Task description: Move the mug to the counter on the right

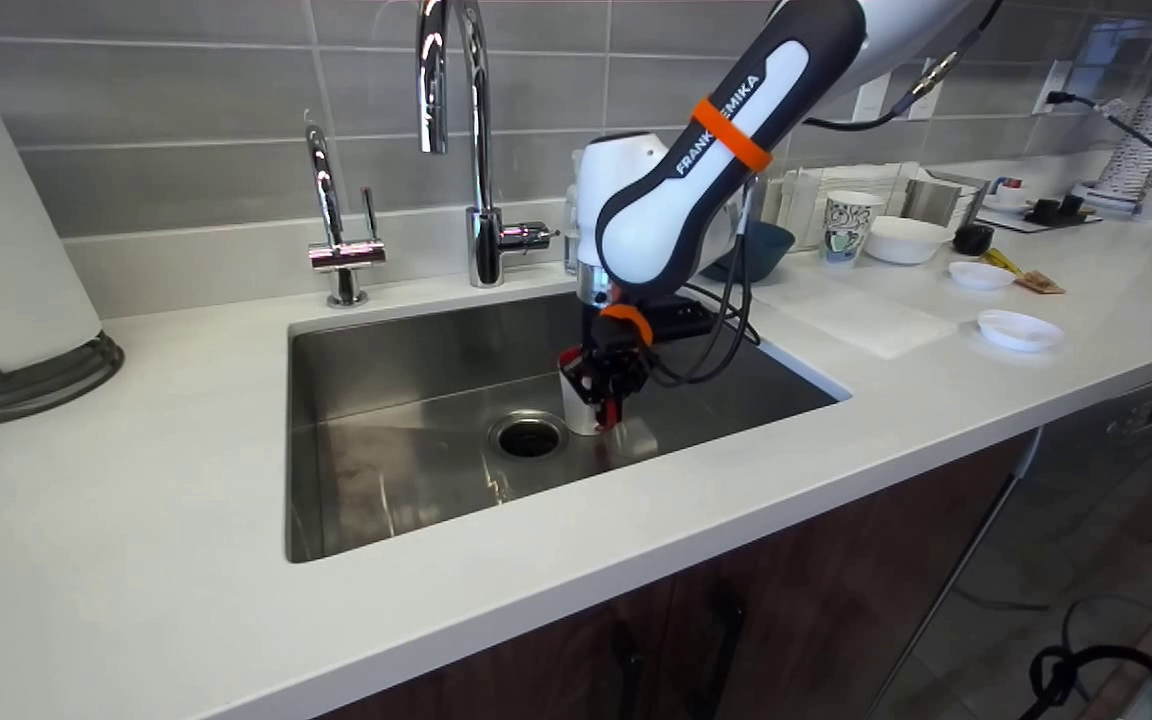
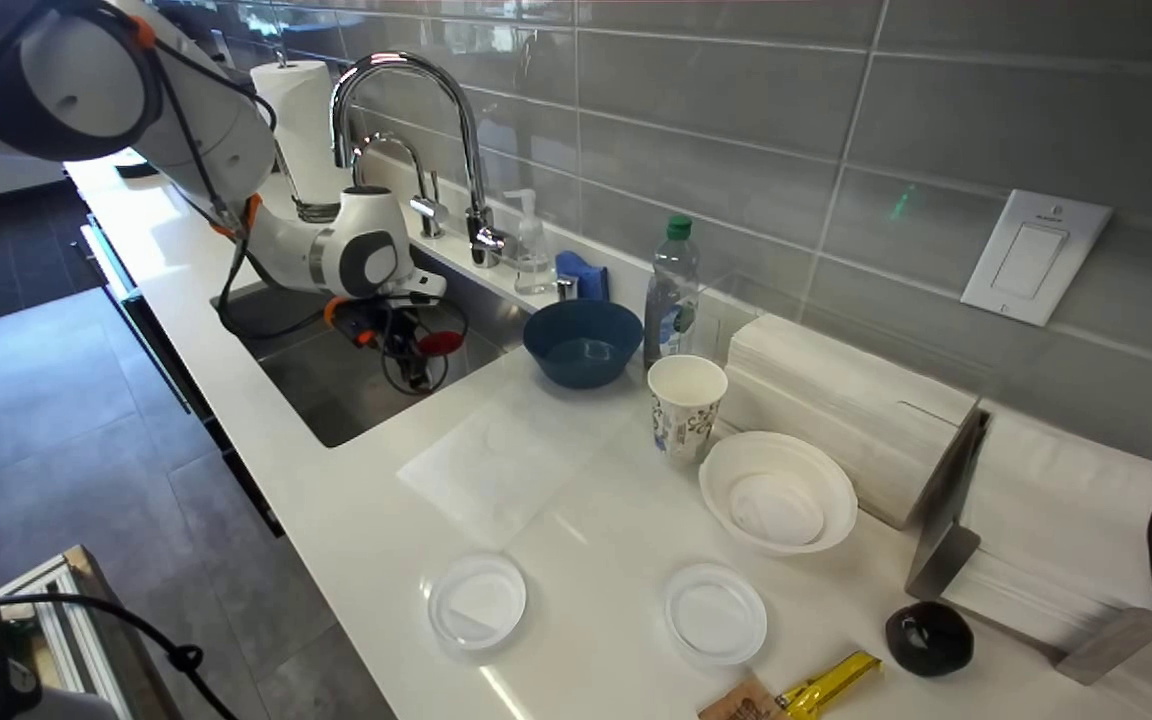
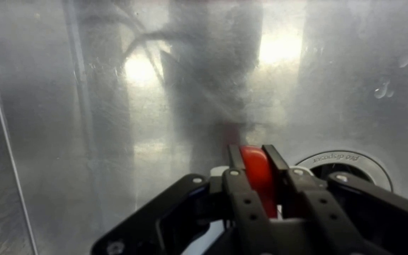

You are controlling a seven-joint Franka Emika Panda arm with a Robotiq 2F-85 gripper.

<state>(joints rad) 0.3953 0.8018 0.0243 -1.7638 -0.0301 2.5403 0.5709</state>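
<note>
Near the centre of an exterior view, the mug (image 1: pixel 576 408), white outside and red inside, is roughly upright, held by its red handle (image 3: pixel 257 168). The smooth white counter (image 1: pixel 936 385) runs to that frame's right edge, with a paler patch (image 1: pixel 868 318) on it.

The counter (image 2: pixel 596 600) carries bowls (image 2: pixel 582 350), perhaps lids (image 2: pixel 477 602).

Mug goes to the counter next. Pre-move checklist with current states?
1. Grip: ok, gripper closed on the red handle of the mug.
2. Out of the sink: not ok, mug is low inside, beside the drain.
3. Off the sink floor: cannot tell.
4. Clear of the tall faucet: ok, arm shows apart from it in an exterior view.
5. Slack: not ok, cable loops hang beside the gripper, may snag.
6. Target: ok, counter shows in both exterior views.
</note>
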